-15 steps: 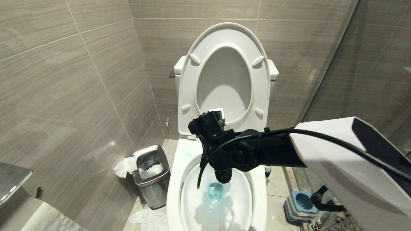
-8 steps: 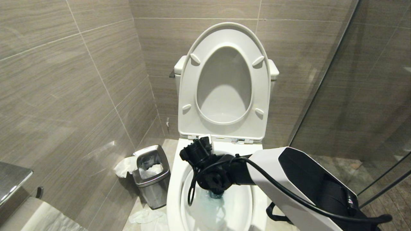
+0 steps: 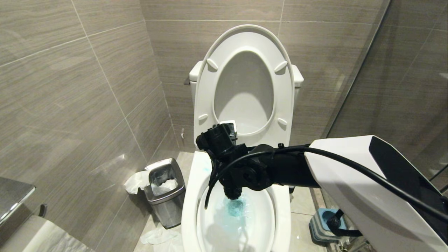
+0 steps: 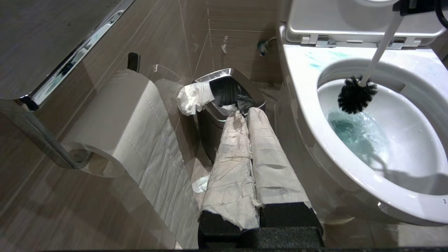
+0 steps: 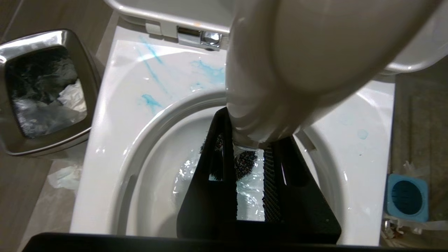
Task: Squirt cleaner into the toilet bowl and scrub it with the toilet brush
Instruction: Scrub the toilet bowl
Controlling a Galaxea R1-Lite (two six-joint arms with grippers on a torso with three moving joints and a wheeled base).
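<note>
The toilet bowl (image 3: 190,210) stands open with its seat and lid raised, blue foamy water at its bottom and blue streaks on the back rim (image 5: 154,80). My right gripper (image 5: 257,138) hangs over the bowl, shut on the white handle (image 5: 297,52) of the toilet brush. The black bristle head (image 3: 232,192) (image 4: 356,98) (image 5: 245,164) sits just above the water, near the back of the bowl. My left gripper (image 4: 246,113), its fingers wrapped in paper, is shut and empty, parked low beside the bowl's left side. The cleaner is out of view.
A small steel waste bin (image 3: 164,190) (image 4: 227,87) with paper in it stands left of the toilet, crumpled tissue on the floor by it. A paper roll (image 4: 119,115) hangs on the left wall. The blue-grey brush holder (image 3: 323,224) (image 5: 407,197) sits on the floor to the right.
The right arm dipped, pushing the brush head down into the blue water, then rose again. The bristles now sit slightly further left than a second ago. The left arm stayed still.
</note>
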